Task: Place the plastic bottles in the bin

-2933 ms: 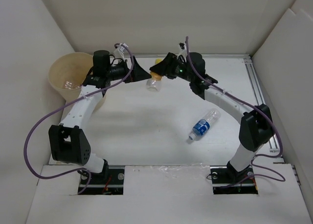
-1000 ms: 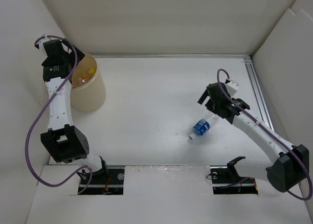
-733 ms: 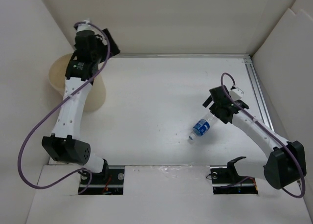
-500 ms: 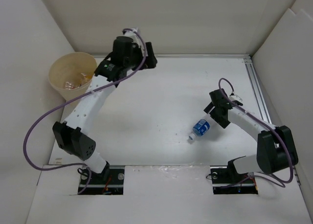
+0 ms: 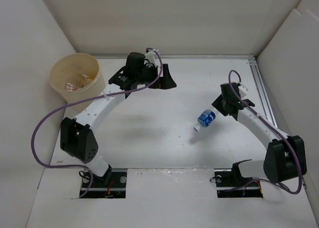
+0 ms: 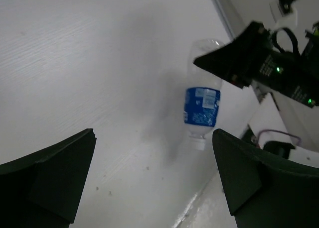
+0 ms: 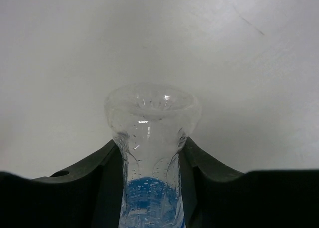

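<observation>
My right gripper point(image 5: 215, 113) is shut on a clear plastic bottle with a blue label point(image 5: 204, 119), holding it by its base end above the table with the white cap pointing down to the left. In the right wrist view the bottle point(image 7: 149, 153) is pinched between both fingers. The same bottle shows in the left wrist view point(image 6: 202, 104). My left gripper point(image 5: 167, 81) is open and empty over the middle back of the table. The tan bin point(image 5: 57, 83) stands at the far left with several bottles inside, one orange.
White walls close in the table on the left, back and right. A metal rail point(image 5: 263, 96) runs along the right edge.
My right gripper closed on the blue-label bottle and lifted it off the table. My left arm swung from the bin toward the middle of the table. A bottle went into the bin earlier.
</observation>
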Robot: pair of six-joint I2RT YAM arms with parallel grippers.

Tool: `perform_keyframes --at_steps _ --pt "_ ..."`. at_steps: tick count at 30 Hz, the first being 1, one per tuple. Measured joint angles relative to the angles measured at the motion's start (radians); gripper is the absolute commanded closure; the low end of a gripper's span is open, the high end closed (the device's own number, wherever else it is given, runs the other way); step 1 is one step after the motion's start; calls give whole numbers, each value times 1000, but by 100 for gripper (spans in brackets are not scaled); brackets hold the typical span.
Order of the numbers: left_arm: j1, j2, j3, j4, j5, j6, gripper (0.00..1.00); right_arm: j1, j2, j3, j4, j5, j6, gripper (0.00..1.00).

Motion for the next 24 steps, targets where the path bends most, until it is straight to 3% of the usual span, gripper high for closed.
perform_keyframes --at_steps 4,11,16,23,24 --pt "-1 -5 -108 171 219 -45 0 -13 -56 112 124 -106 -119 100" --pt "-9 0 -276 503 488 -193 0 -8 -111 239 399 -447 -208 100" --pt "-27 0 -280 671 573 -261 0 88 -105 285 483 -554 -222 100" --pt "-96 11 -277 769 603 -301 0 221 -63 299 554 -609 -231 100" --pt "-106 22 -273 776 604 -307 5 234 -61 299 567 -612 -231 100"
